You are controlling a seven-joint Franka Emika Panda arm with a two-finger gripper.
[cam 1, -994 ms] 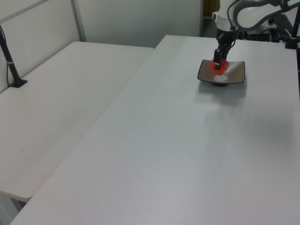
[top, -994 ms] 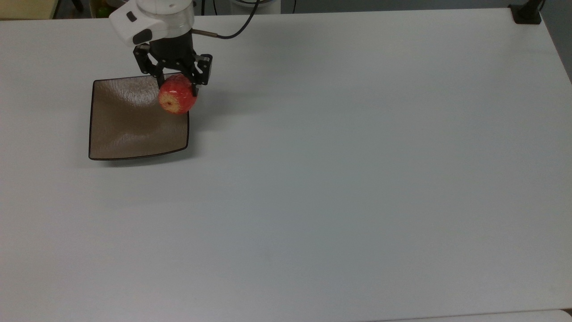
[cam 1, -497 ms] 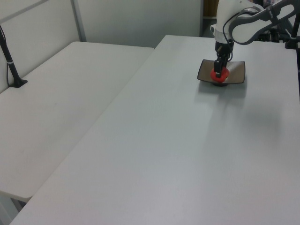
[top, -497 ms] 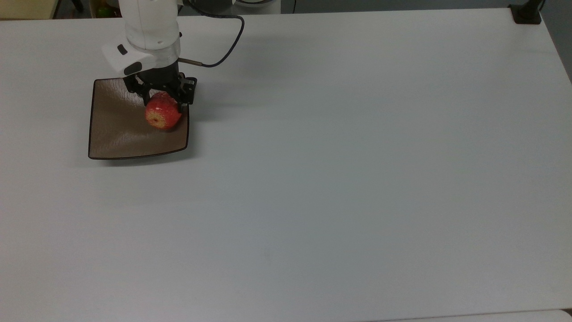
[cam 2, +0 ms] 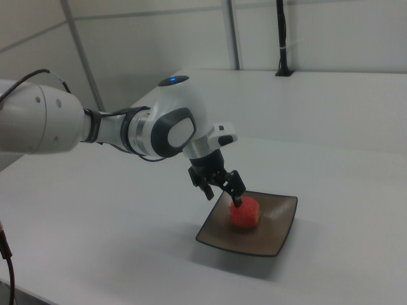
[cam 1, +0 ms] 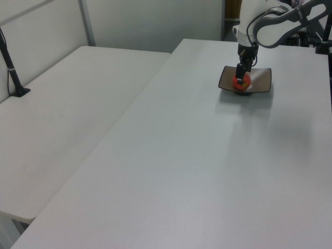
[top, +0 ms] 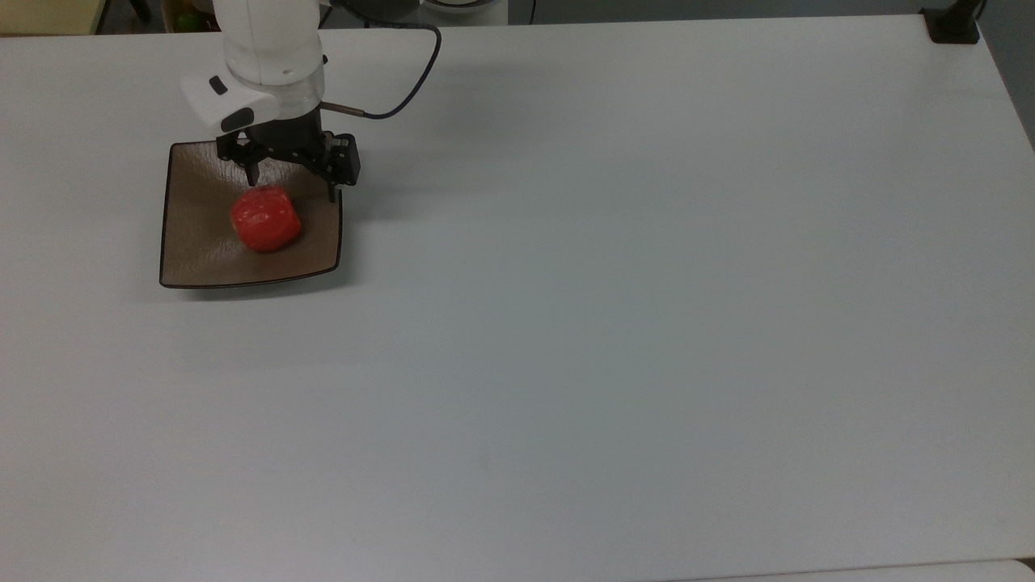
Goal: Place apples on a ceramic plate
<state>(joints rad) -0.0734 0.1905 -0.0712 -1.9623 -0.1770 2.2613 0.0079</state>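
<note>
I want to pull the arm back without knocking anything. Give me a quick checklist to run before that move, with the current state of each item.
1. Small round red apple rests on the square glossy brown plate: ok.
2. Gripper open, with the apple out from between its fingers: ok.
3. Gripper clear of the apple: ok in the top view; the right view shows one finger very close, so touching cannot be ruled out.
4. Apple inside the plate's rim, not on an edge: ok.
5. Apple settled, not rolling: cannot tell.
6. White table around the plate free of obstacles: ok.
</note>
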